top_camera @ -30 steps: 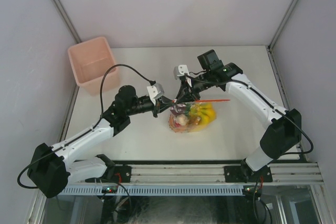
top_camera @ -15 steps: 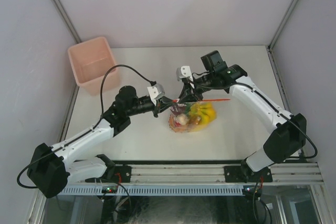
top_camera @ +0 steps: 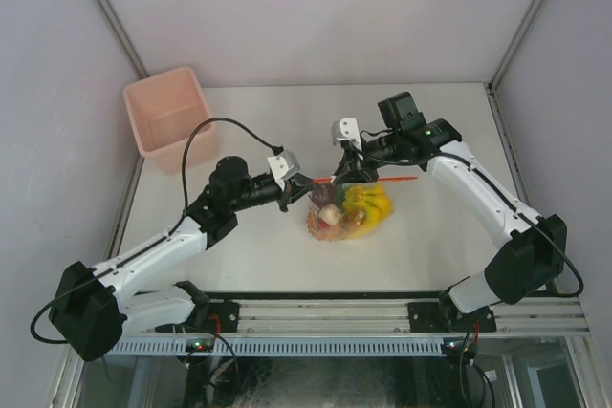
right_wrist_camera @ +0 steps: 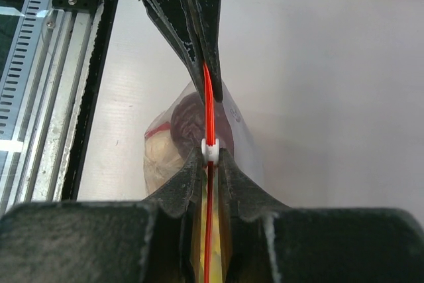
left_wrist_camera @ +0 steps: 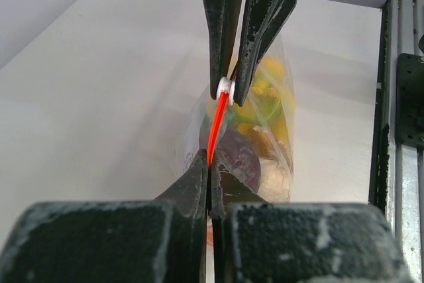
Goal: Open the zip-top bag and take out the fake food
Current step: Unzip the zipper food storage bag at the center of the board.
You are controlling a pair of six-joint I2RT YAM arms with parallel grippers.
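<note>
The zip-top bag [top_camera: 337, 226] lies at the table's middle with its red zip strip [top_camera: 394, 180] held up. The fake food inside shows as a yellow banana bunch [top_camera: 369, 205], a dark purple round piece [left_wrist_camera: 240, 158] and a cream piece [right_wrist_camera: 161, 158]. My left gripper [top_camera: 304, 188] is shut on the near end of the zip strip [left_wrist_camera: 215, 124]. My right gripper [top_camera: 350, 173] is shut on the white slider [right_wrist_camera: 209, 150], a short way along the strip from the left fingertips [right_wrist_camera: 213, 64]. The strip behind the slider looks parted [right_wrist_camera: 208, 243].
A pink square bin [top_camera: 167, 117] stands at the table's back left corner. An aluminium rail [top_camera: 325, 317] runs along the near edge. Grey walls close in the table on three sides.
My right gripper has slid a little to the right along the zip strip with the slider. My left gripper holds the strip's end in the same place.
</note>
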